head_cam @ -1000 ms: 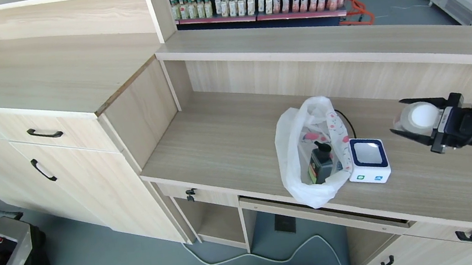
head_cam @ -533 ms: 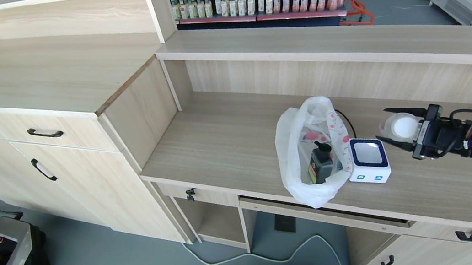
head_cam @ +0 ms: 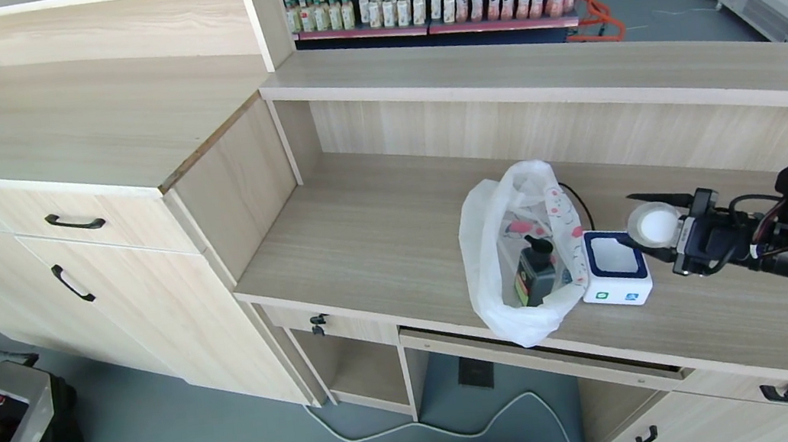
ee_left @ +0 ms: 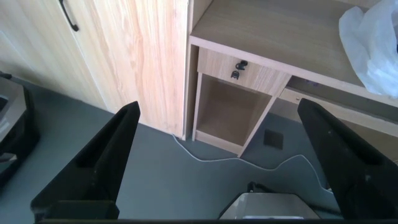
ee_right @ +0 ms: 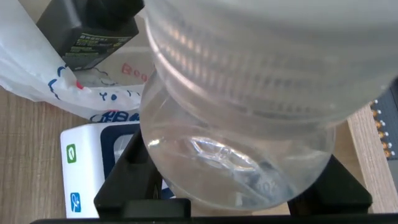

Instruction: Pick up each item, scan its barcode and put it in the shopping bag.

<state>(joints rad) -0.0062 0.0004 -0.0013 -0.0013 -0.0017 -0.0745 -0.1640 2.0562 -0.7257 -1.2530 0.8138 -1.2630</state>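
Observation:
My right gripper [head_cam: 645, 227] is shut on a clear plastic container with a white lid [head_cam: 656, 223], held just above the right edge of the white and blue scanner [head_cam: 615, 265]. From the right wrist the container [ee_right: 242, 124] is close up, with the scanner [ee_right: 93, 177] and the shopping bag [ee_right: 31, 68] beyond it. The white shopping bag [head_cam: 514, 250] stands left of the scanner and touches it, its mouth open; a dark pump bottle [head_cam: 536, 272] is inside. My left gripper [ee_left: 217, 165] hangs open, high out past the desk front, holding nothing.
The wooden desk [head_cam: 380, 231] has a raised back wall and a higher counter ledge [head_cam: 535, 70] behind it. A black cable [head_cam: 580, 199] runs behind the bag. An open cubby [ee_left: 230, 115] and floor cables lie below the desk edge. A tall cabinet [head_cam: 93, 217] stands to the left.
My right gripper has carried the clear container leftward and slightly down, from over the right part of the desk to the scanner's right edge. The bag and the scanner have not moved.

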